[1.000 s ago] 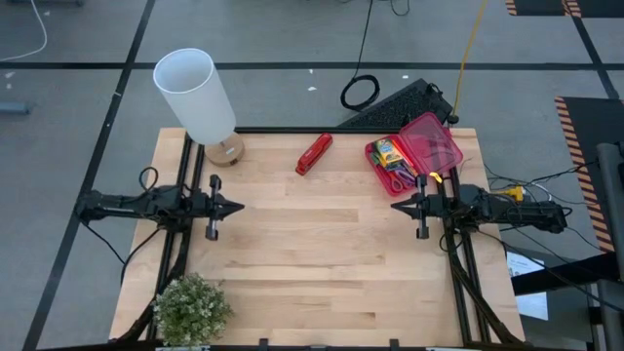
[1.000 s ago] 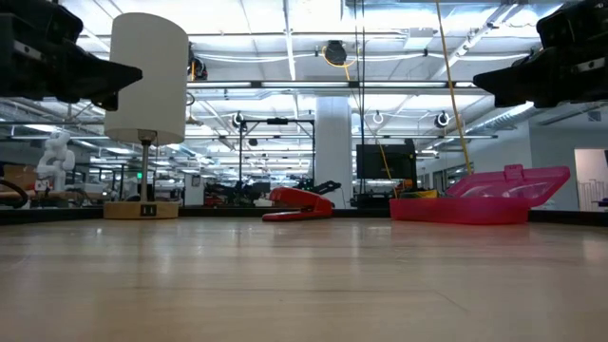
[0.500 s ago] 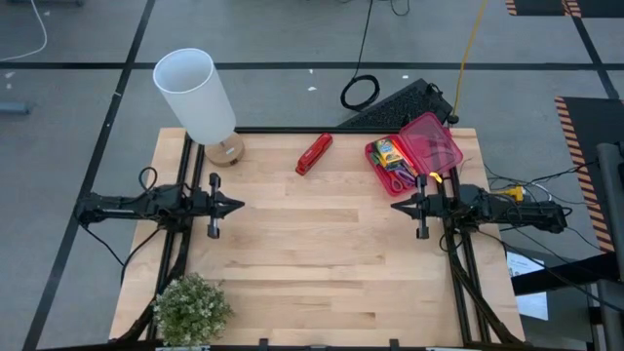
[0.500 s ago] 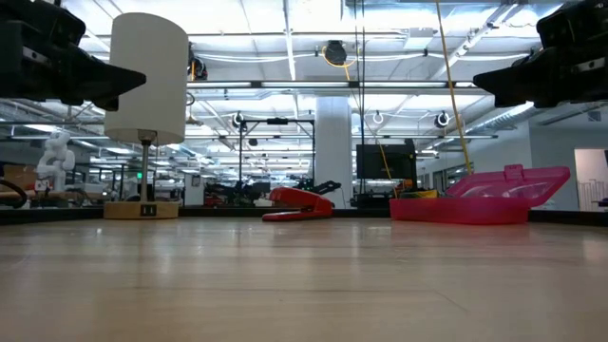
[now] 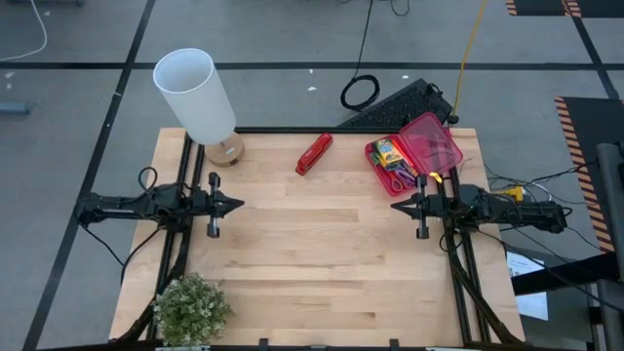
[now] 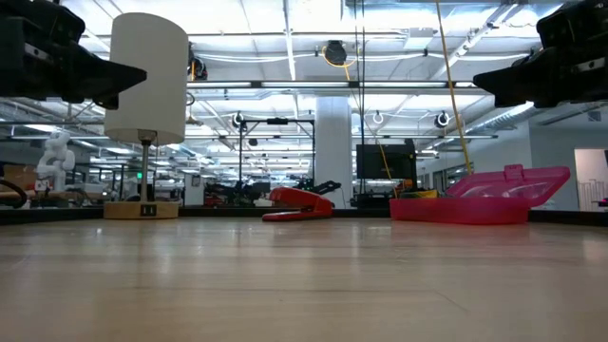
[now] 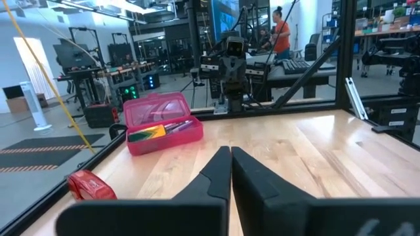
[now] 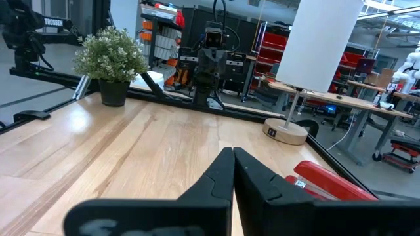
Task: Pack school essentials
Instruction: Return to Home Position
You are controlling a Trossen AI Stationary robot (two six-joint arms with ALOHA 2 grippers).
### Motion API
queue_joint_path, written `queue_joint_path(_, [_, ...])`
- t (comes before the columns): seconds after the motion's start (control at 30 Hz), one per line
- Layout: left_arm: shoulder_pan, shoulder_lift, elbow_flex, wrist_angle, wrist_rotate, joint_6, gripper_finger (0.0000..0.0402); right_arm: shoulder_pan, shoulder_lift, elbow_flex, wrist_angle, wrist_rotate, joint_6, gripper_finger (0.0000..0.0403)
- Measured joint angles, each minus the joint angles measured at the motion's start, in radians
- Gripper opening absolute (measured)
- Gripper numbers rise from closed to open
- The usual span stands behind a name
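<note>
High view. One left gripper (image 5: 230, 206) and one right gripper (image 5: 402, 206) hover over the table (image 5: 312, 283), well apart and facing each other. One pink box (image 5: 395, 166) lies at the far right corner with its lid (image 5: 434, 142) swung open. The school essentials (image 5: 392, 161) already lie inside it: one green-yellow crayon box (image 5: 388, 150) and scissors, count not resolvable. One red stapler (image 5: 314, 153), one lamp (image 5: 200, 97) and one potted plant (image 5: 192, 307) also stand on the table. No loose stationery shows on the bare wood.

Low view. The pink box (image 6: 456, 209) shows with its lid tilted up. The stapler (image 6: 296, 202) sits beside it, apart. Risk: a low approach by the right arm can catch the raised lid and drag the box toward the table edge.

Left wrist view. The jaws of the left gripper (image 7: 230, 160) are closed together and hold nothing. One crayon box (image 7: 149, 133) and thin coloured items show in the pink box (image 7: 164, 128). Risk: the stapler (image 7: 90, 186) can be mistaken for a packable item.

Right wrist view. The jaws of the right gripper (image 8: 233, 160) are pressed shut and empty. One plant (image 8: 111, 59) and one lamp base (image 8: 285, 131) are visible. Risk: a wide sweep can knock over the lamp, which looks top-heavy.
</note>
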Motion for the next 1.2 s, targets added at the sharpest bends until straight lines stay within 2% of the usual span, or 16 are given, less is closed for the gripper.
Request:
queue_joint_path(0.2, [0.0, 0.0, 0.0, 0.002, 0.0, 0.0, 0.0032, 0.0, 0.0, 0.0, 0.0, 0.0, 0.0, 0.0])
queue_joint_path(1.2, [0.0, 0.0, 0.0, 0.004, 0.0, 0.0, 0.0033, 0.0, 0.0, 0.0, 0.0, 0.0, 0.0, 0.0])
